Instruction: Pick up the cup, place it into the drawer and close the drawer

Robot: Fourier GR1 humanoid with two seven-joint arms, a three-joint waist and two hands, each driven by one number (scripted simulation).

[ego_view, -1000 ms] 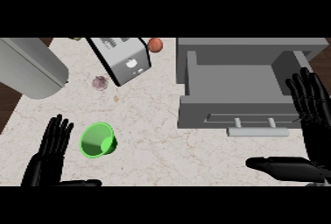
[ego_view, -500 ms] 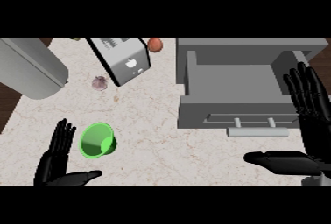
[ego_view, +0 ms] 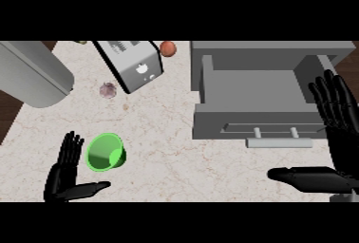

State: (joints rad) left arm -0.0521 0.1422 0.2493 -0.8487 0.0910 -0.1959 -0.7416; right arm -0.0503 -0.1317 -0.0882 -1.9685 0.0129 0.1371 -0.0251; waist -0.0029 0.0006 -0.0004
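A bright green cup (ego_view: 106, 153) stands upright on the marble counter at the lower left. My left hand (ego_view: 65, 173) is open just left of the cup, fingers straight and thumb out below it; whether it touches the cup is unclear. The grey drawer (ego_view: 256, 122) stands pulled open at the right, its inside bare and its handle (ego_view: 278, 142) facing me. My right hand (ego_view: 336, 118) is open at the right edge, fingers straight beside the drawer's right wall, thumb stretched out low across the counter.
A toaster (ego_view: 132, 63) stands at the back centre, with a reddish-brown round thing (ego_view: 167, 48) beside it. A small purplish object (ego_view: 107, 89) lies left of the toaster. A large grey curved body (ego_view: 32, 73) fills the upper left.
My left hand has dropped lower and drawn closer to the cup, with more of its thumb showing. My right hand has barely moved beside the drawer.
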